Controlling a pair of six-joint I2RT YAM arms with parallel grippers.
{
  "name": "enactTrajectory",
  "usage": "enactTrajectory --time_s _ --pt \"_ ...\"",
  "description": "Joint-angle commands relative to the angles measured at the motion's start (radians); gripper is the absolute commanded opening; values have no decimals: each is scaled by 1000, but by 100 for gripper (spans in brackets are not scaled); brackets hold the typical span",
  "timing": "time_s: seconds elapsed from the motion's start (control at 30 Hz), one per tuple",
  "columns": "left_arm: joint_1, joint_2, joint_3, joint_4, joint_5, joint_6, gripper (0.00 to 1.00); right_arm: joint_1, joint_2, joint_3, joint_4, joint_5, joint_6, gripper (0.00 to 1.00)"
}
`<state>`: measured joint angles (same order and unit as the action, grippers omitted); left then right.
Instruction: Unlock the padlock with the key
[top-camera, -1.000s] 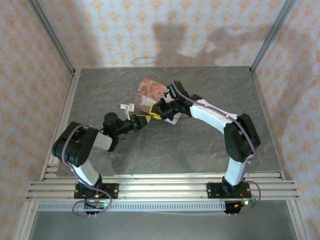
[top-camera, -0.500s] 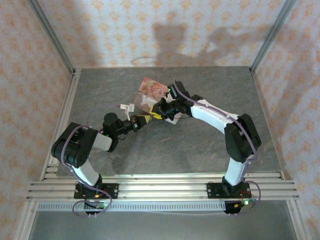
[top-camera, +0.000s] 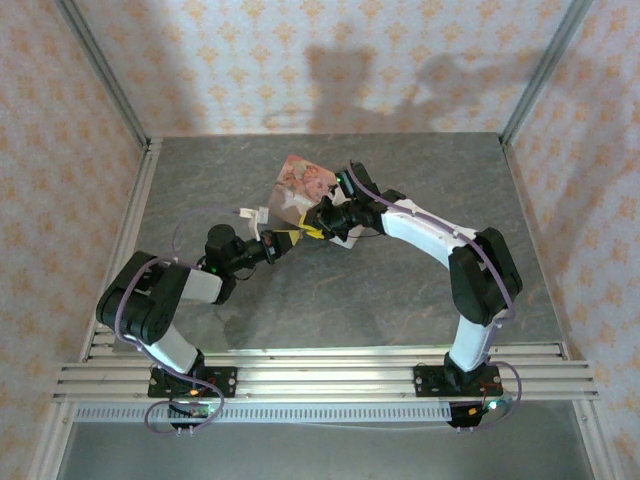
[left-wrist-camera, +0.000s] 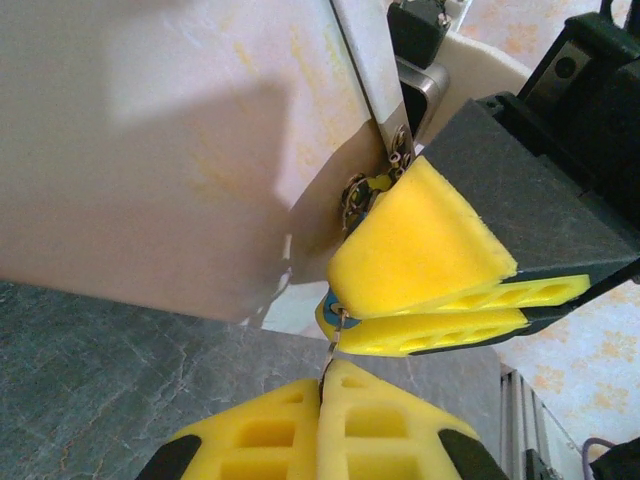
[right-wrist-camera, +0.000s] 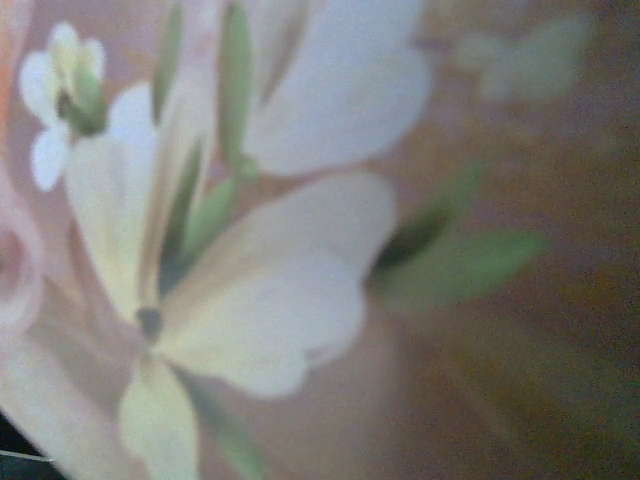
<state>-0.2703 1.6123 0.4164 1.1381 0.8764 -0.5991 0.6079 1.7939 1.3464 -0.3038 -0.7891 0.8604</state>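
The pink tin lies tilted at the middle of the table, and its pale side fills the upper left of the left wrist view. The padlock shows as a small teal-blue spot pinched between the yellow fingers of my right gripper, which is shut on it beside the tin's metal hasp. My left gripper is shut on the thin silvery key, whose tip reaches the padlock's underside. In the top view my left gripper meets the right one at the tin's near edge.
The right wrist view is a close blur of the tin's flower picture. A small white piece sits on my left arm's wrist, left of the tin. Metal frame posts and patterned walls close the table in.
The left arm's elbow and base link have swung a little to the left and down. Both grippers stay together at the tin's near edge.
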Motion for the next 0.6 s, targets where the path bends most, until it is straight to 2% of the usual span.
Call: enactTrajectory --time_s 0.0,0.27,0.43,0.57 --pt "-31 -38 35 17 -48 38 0 26 -7 -6 -70 -27 27 0" --pt "-73 72 41 173 -101 -37 0 53 14 -23 10 -49 82 0" --pt "-75 36 35 172 -96 -38 0 42 6 -43 -7 -52 58 0" --pt "-76 16 58 173 -57 -88 0 33 8 -53 -6 -85 19 0"
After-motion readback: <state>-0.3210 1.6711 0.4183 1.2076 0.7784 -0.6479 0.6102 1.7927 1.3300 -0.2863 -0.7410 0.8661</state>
